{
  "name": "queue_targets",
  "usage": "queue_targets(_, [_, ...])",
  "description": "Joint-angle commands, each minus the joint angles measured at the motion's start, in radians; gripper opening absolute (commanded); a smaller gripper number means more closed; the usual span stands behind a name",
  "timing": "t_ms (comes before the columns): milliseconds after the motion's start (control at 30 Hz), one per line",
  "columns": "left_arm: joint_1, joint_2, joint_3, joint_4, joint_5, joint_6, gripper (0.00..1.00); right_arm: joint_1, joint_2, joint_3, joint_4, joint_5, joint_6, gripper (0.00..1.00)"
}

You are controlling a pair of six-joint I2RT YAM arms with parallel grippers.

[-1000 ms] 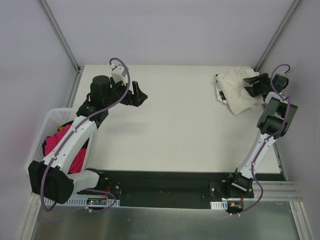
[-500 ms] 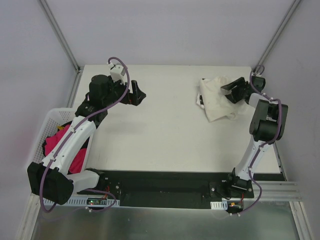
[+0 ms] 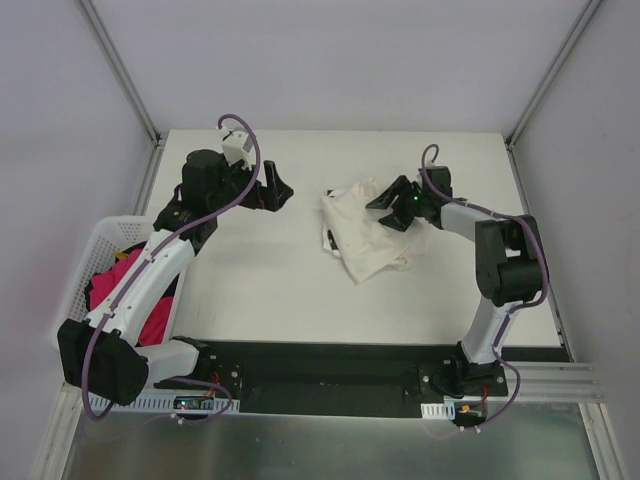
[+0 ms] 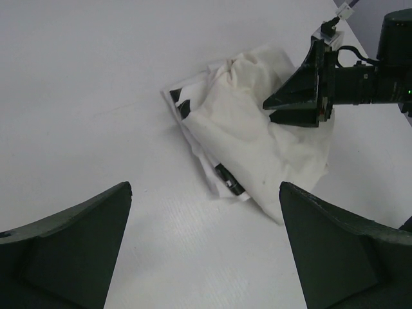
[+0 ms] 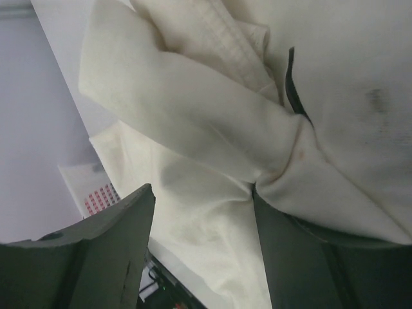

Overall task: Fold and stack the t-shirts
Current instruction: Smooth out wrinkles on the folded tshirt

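The cream-white t-shirt (image 3: 378, 243) lies crumpled in the middle of the table, with black marks (image 3: 331, 238) showing at the heap's left edge. My right gripper (image 3: 394, 207) is over the heap's far side, part open at the cream-white t-shirt (image 5: 193, 122). In the right wrist view, the right gripper (image 5: 203, 190) has cloth filling the gap between its fingers. My left gripper (image 3: 281, 189) is open and empty, left of the heap. In the left wrist view, the left gripper (image 4: 205, 187) faces the shirt (image 4: 257, 141) and the right gripper (image 4: 275, 109).
A white basket (image 3: 82, 262) holding magenta cloth (image 3: 118, 292) stands off the table's left edge beside my left arm. A black strip (image 3: 320, 375) runs along the near edge between the arm bases. Metal posts rise at the table's far corners.
My right gripper has swung from the far right corner toward the middle, dragging the t-shirt with it. My left arm has barely moved.
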Motion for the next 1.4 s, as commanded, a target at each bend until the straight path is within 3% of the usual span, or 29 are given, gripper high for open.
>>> queue_targets(0, [-0.004,-0.018,-0.016,0.03,-0.014,-0.024,0.97,0.157,-0.055,-0.068,-0.094,-0.019,0.064,0.65])
queue_targets(167, [-0.004,0.024,-0.032,0.036,-0.031,-0.068,0.97,0.168,-0.052,-0.045,-0.063,-0.081,0.087,0.66])
queue_targets(400, [-0.004,0.068,-0.076,0.047,-0.082,-0.174,0.96,0.052,-0.186,0.013,-0.151,-0.152,0.012,0.66])
queue_targets(700, [-0.013,-0.1,-0.288,0.087,-0.063,-0.314,0.95,-0.066,-0.21,0.096,-0.13,-0.152,-0.085,0.66])
queue_targets(800, [-0.019,-0.191,-0.384,0.136,-0.059,-0.358,0.96,-0.048,-0.177,0.074,-0.013,-0.181,-0.022,0.66])
queue_targets(1000, [-0.025,-0.283,-0.533,0.197,-0.048,-0.427,0.95,0.004,-0.114,0.076,0.024,-0.201,-0.008,0.66])
queue_targets(1367, [-0.038,-0.173,-0.648,0.462,-0.056,-0.458,0.93,0.032,0.024,0.09,0.176,-0.241,0.067,0.66])
